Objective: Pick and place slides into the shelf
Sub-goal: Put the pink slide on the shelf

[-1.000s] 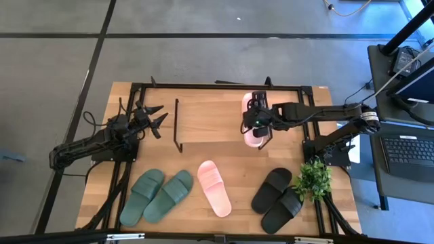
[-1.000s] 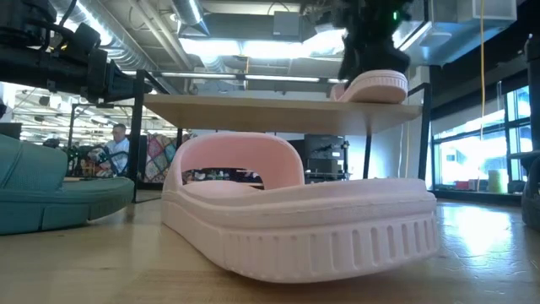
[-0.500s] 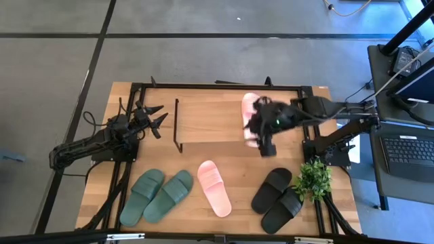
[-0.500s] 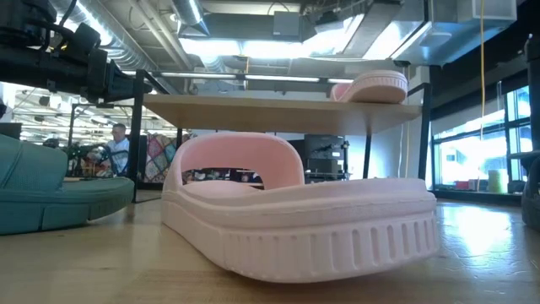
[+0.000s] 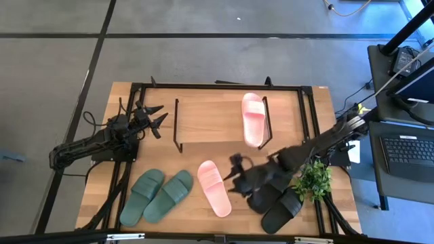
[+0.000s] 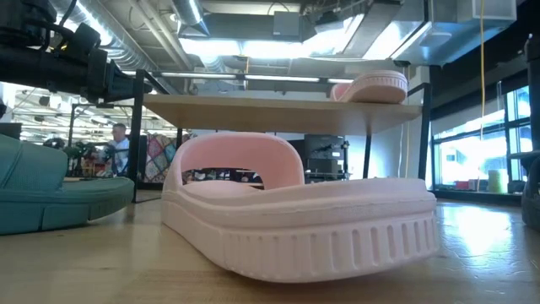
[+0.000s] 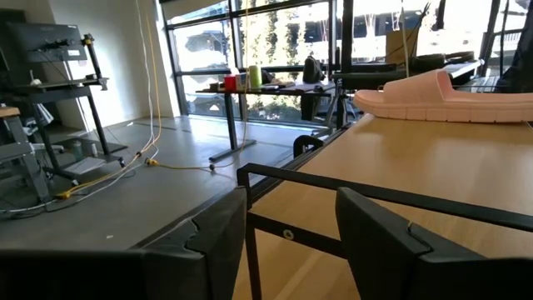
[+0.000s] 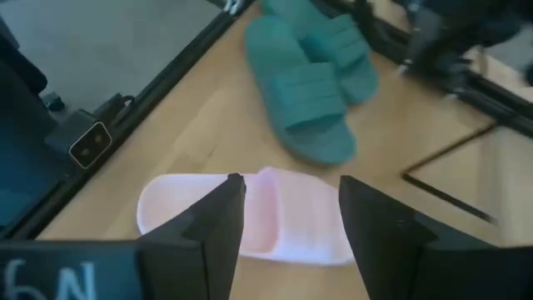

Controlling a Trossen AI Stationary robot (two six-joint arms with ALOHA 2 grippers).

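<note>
Hidden/cut off: low view doesn't show the right gripper, and the near pink slide [image 6: 299,221] fills most of it; a green slide [image 6: 51,190] is cut off at its left edge. Right arm is blurred in the high view, so fingertip detail there is poor.

Left gripper [image 5: 152,116] sits at the table's left side, beside the shelf [image 5: 217,112], fingers spread, holding nothing. Its wrist view looks past the shelf's wire frame [image 7: 375,196] to the shelf board.

Green pair [image 5: 157,196] lies at front left, the two slides side by side. One pink slide [image 5: 214,188] lies on the table just right of them.

Second pink slide [image 5: 253,118] lies on the shelf top, toward its right end.

Right gripper [image 5: 237,175] hangs high just right of the tabletop pink slide, jaws apart, empty; the wrist view shows that slide [image 8: 250,215] between its fingers [image 8: 218,221].

Black pair [image 5: 278,200] at front right, partly covered by the right arm. Potted plant [image 5: 313,179] stands just right of it.
</note>
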